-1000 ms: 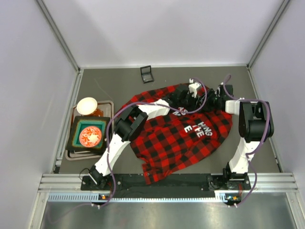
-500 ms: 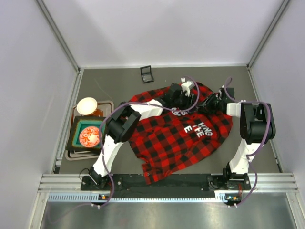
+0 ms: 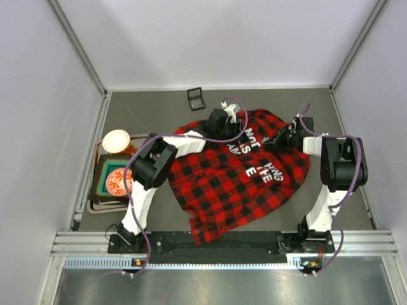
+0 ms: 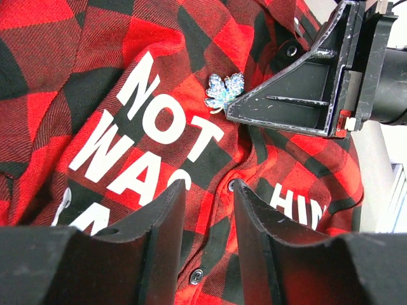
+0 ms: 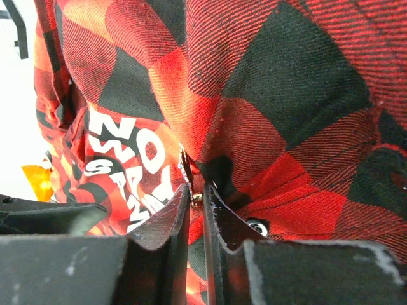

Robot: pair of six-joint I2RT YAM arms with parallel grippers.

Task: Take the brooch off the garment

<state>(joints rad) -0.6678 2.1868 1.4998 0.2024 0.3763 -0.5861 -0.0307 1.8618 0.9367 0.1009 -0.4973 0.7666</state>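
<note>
Closure of the right tool [image 5: 196,190] is the change. Its fingers have drawn almost together on a small shiny bit, seemingly the edge of the brooch [image 4: 224,92], which sits pinned at upper centre of the left wrist view on the garment [image 4: 76,57]. The left tool [image 4: 206,190] has shifted leftward over the desk [image 3: 159,108] and hangs apart, empty. Pulling the pin free looks next. Lettering reads "NOT", "WA", "HIN"; no brand shows.

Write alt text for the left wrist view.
A sparkly silver-blue leaf-shaped brooch is pinned to a red-and-black plaid shirt with white lettering; the right gripper's black fingers meet its lower edge. The left gripper hovers open in the foreground.
</note>
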